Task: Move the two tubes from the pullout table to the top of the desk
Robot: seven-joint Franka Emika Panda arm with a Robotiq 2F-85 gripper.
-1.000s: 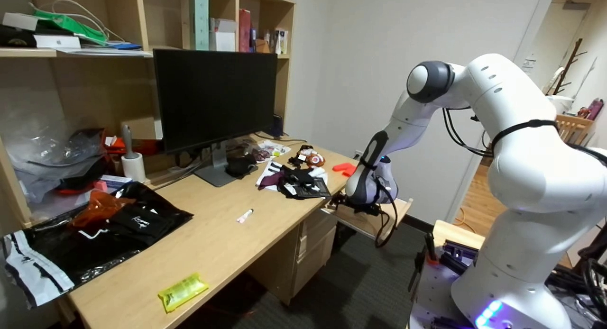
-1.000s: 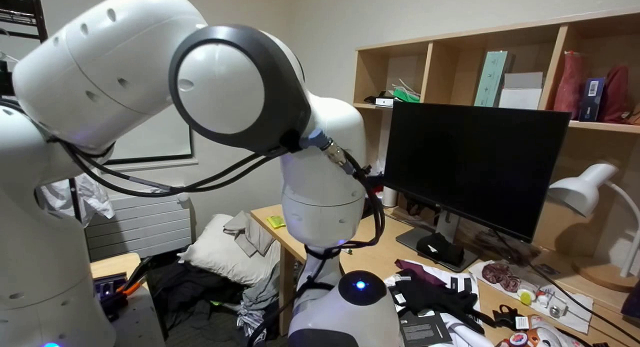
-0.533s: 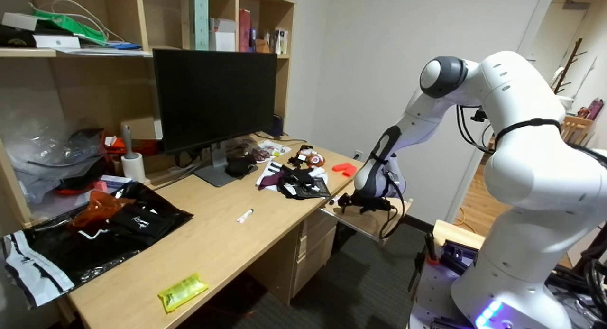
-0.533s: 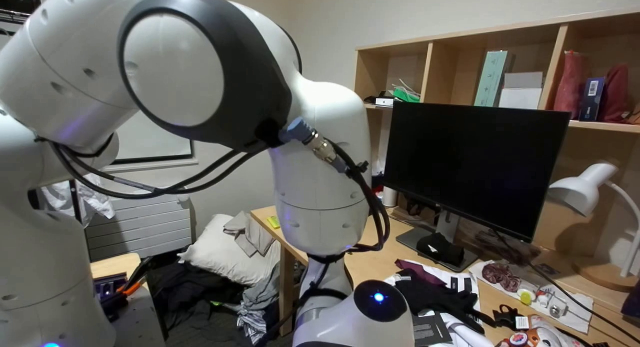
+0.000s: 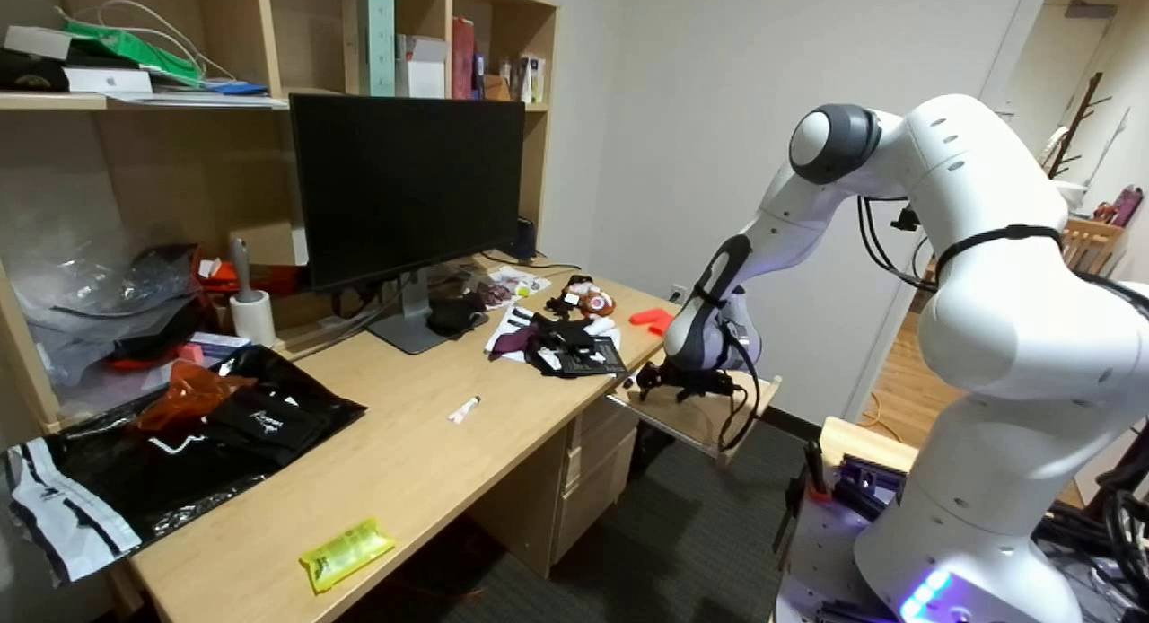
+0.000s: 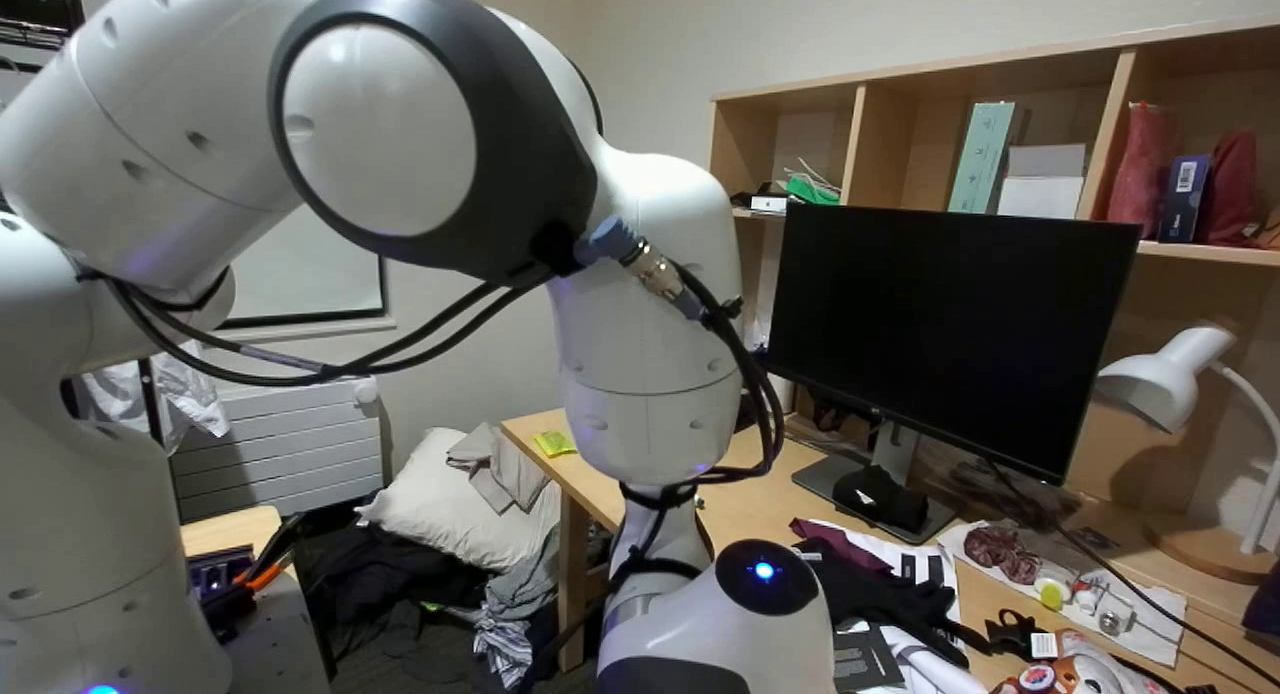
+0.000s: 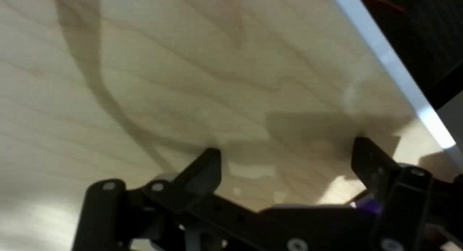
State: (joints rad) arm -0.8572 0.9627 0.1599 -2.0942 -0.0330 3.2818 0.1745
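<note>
- Gripper [image 7: 287, 148] stood with its fingers [image 7: 202, 171] well apart; in the wrist view only wood showed between them, so I judged that it held nothing.
- Pull-out table [image 7: 181, 45] lay under the fingertips, near to them; whether they touched the wood, I could not tell.
- Small dark spot [image 5: 628, 383] just beside the gripper, in an exterior view, was perhaps an end of the remaining tube, perhaps only a finger. For certain I could not find this tube.
- If it was like its fellow, I expected it to be light, smooth and quick to roll, with a wall that gives a little. Better to hold it across the middle of the body, not by the cap, and with gentle force.
- Pale edge [image 7: 389, 57] of the pull-out table ran close to a finger, and dark carpet [image 5: 691, 515] was below; a push toward that side could send the tube down.
- Desk [image 5: 386, 461] stood higher than the pull-out table, so the lift should come first, the sideways move after.
- Cloth heap [image 5: 556, 340] and red pieces [image 5: 651, 318] lay at the near end of the desk and narrowed the shortest way.
- White tube [image 5: 464, 409] with dark cap lay on its side upon the desk; half of the work seemed done.
- Between it and the yellow packet [image 5: 346, 554] bare wood showed, good for setting down; the monitor [image 5: 408, 183] stood farther back.
</note>
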